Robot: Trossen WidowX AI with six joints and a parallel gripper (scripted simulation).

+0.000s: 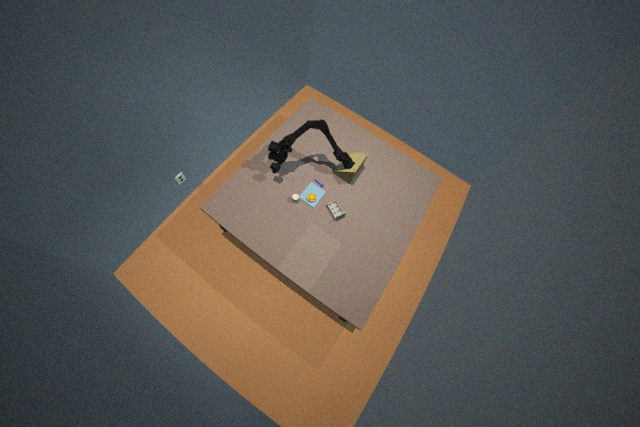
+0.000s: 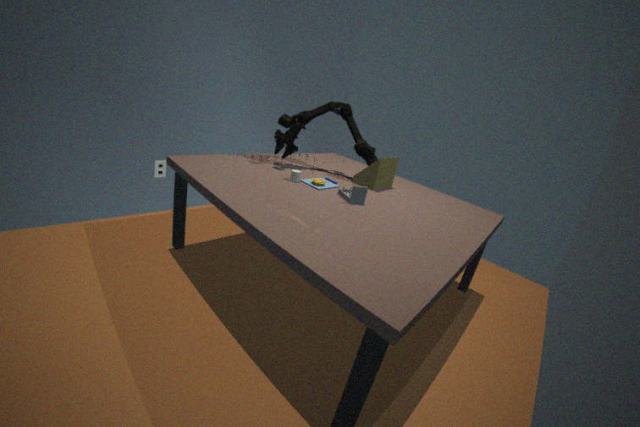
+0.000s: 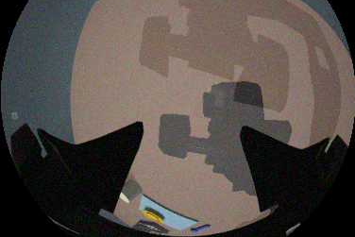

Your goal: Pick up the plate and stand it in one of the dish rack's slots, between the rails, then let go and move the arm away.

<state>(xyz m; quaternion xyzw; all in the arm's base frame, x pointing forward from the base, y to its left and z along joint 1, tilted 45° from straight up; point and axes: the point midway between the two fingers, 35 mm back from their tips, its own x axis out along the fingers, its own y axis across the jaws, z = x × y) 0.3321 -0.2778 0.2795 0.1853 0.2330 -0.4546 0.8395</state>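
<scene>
A small round yellow plate (image 1: 311,197) (image 2: 318,181) (image 3: 153,215) lies flat on a light blue square mat (image 1: 312,187) (image 2: 329,185) (image 3: 179,221). The grey dish rack (image 1: 335,209) (image 2: 359,195) (image 3: 150,227) stands on the table beside the mat, with a taller panel at one end. Nothing is seen standing in its slots, though they are small in view. My gripper (image 1: 273,160) (image 2: 280,155) (image 3: 194,131) is open and empty. It is above the table, well off to the far-left side of the plate, pointing down at a slant.
A white cup (image 1: 295,196) (image 2: 295,175) (image 3: 132,189) stands close beside the mat. A blue pen-like object (image 1: 318,182) (image 2: 331,180) (image 3: 200,228) lies by the mat's other side. A yellowish slanted block (image 1: 361,160) (image 2: 385,174) stands near the arm's base.
</scene>
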